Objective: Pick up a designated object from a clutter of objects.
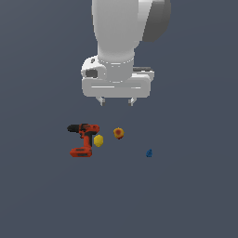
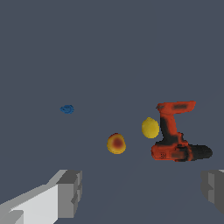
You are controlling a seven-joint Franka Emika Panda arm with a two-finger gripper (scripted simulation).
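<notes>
Exterior view, left to right: red-black power drill (image 1: 82, 139) lying on tabletop (image 1: 186, 195), yellow lemon (image 1: 98, 141) touching its handle, orange ball (image 1: 118, 133), tiny blue object (image 1: 149, 153). Hand (image 1: 116, 100) high above lemon — fingers apart, empty.

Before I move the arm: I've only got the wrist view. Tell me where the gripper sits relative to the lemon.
Observer: The gripper hangs open above everything, touching nothing; the lemon lies below it.
Operator: Give me the sideways offset.
Observer: In the exterior view the gripper appears over the ball; the lemon is to that view's left, close beside the drill.
Operator: Report the other side.
Observer: Only the small blue thing, off to that view's right.
</notes>
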